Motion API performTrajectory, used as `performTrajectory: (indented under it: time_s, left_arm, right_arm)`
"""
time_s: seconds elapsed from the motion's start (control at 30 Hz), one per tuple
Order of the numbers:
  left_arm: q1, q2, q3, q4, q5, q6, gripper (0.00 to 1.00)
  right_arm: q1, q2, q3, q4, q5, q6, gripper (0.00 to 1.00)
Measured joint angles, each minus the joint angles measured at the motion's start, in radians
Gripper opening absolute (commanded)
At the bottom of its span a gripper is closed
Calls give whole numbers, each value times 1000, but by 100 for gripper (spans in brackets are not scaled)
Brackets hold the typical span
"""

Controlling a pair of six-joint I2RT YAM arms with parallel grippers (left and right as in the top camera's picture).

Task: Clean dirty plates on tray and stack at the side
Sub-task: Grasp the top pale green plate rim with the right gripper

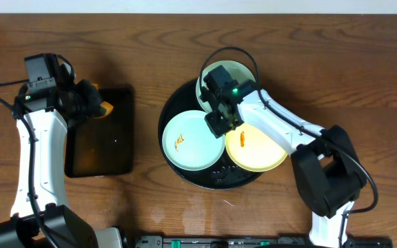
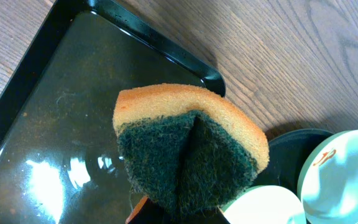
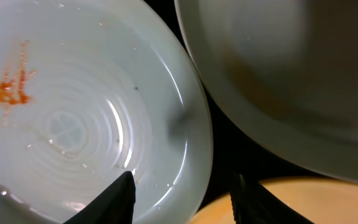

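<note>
Pale round plates (image 1: 193, 140) sat on the glossy round black tray (image 1: 173, 105) as the right gripper (image 3: 182, 198) stood open astride one's rim, the left gripper (image 1: 92, 103) clamping a folded yellow-green sponge (image 2: 191, 149).

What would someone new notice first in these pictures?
Three plates, two mint and one yellow, crowd the round black tray at centre, with the right gripper open above them. On the left, the left gripper clamps a green-and-orange sponge over a rectangular black tray.
</note>
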Motion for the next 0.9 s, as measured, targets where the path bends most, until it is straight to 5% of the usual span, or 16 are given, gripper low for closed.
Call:
performTrajectory:
  time_s: [0.2,0.37,0.77,0.9]
  left_arm:
    - [0,0,0,0,0,0,7]
    - [0,0,0,0,0,0,7]
    - [0,0,0,13,0,0,7]
    - [0,0,0,20,13,0,7]
  right_arm:
    - [0,69,1,-1,-8,0,45]
    - [0,69,2,0,-11,2,25]
    - [-2,71,5,-1,16,12,1]
    - [-2,71,16,0,16,19,1]
